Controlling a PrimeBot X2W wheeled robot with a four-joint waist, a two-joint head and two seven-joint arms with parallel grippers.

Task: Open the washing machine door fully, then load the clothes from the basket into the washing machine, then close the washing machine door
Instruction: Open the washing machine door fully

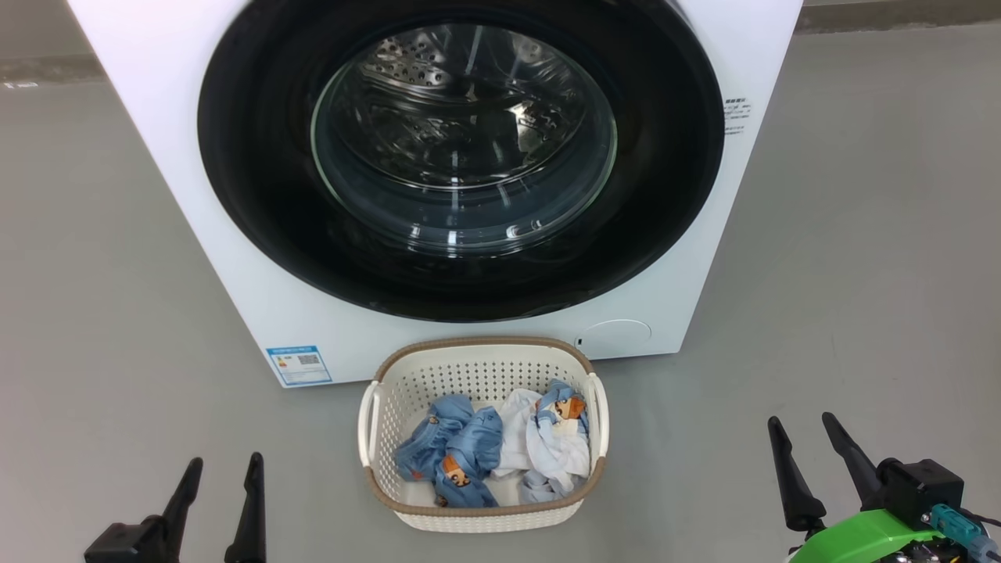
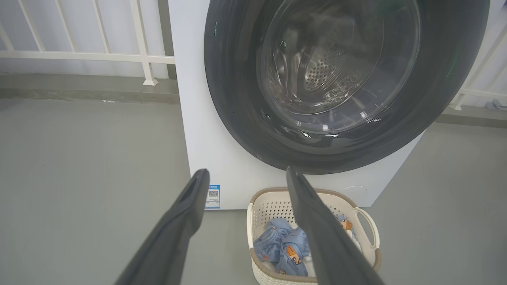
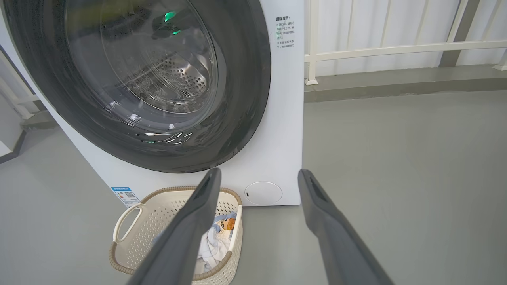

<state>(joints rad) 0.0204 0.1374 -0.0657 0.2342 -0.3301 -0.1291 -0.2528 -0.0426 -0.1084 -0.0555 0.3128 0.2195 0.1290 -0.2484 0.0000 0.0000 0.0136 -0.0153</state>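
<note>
Item: washing machine door [image 1: 461, 156], shut, upper centre of my head view; lies up-frame between my left claw [image 1: 224, 463] and right claw [image 1: 801, 424] (both wide, empty), neither clearly nearer.

blocked: glossy black round glass-windowed door [image 1: 250, 172] shut across white boxy washing machine [image 1: 352, 336] | obstacle: cream perforated plastic basket [image 1: 469, 375] just before it, top open | free: grey floor [image 1: 117, 313] either side
</note>
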